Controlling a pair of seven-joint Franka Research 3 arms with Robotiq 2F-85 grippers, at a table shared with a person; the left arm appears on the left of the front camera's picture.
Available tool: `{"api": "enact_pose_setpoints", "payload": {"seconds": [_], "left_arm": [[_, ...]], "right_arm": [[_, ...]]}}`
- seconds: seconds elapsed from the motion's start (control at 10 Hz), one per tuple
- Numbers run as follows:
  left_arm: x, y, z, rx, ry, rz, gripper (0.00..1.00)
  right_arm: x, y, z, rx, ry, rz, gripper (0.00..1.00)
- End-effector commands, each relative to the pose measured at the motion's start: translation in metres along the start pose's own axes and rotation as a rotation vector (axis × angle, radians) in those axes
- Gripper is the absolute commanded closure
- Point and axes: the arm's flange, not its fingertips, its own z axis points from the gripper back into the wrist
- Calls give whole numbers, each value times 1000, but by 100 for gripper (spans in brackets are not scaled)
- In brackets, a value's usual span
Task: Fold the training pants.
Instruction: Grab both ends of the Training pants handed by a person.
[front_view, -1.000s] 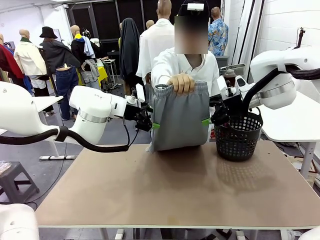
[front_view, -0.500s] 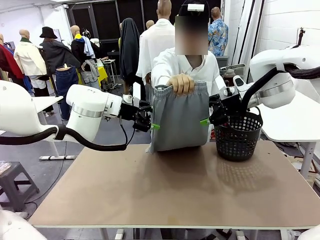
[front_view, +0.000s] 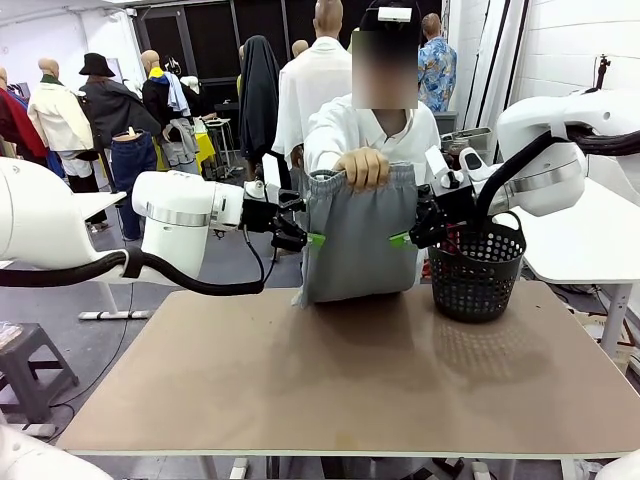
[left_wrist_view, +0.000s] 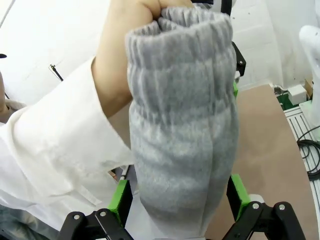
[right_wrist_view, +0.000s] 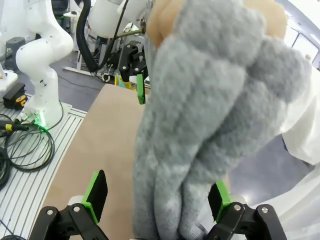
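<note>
A person's hand holds the light grey training pants up by the gathered waistband, so they hang over the table's far edge. My left gripper is open at the pants' left side edge. In the left wrist view the pants hang between its green pads. My right gripper is open at the pants' right edge. The right wrist view has the bunched fabric between that gripper's spread pads. Neither gripper clamps the cloth.
A black mesh basket stands on the table's far right, just below my right arm. The brown table stretches bare toward me. The person in a white shirt stands behind the pants at the far side.
Both grippers have risen slightly and closed in on the pants' side edges. The person keeps holding the waistband in the same place.
</note>
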Motion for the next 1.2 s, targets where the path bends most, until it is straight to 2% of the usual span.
{"api": "enact_pose_setpoints", "payload": {"seconds": [0.0,0.4,0.8,1.1], "left_arm": [[0,4,-6,2,-55,-24,0],[15,13,-14,-42,-122,14,0],[21,21,-22,-64,-193,84,0],[20,23,-25,-56,-198,118,0]], "right_arm": [[5,-4,2,-2,-39,14,0],[15,-9,8,4,-94,-10,0],[16,-18,14,-6,-201,-62,0],[13,-24,14,3,-210,-102,0]]}}
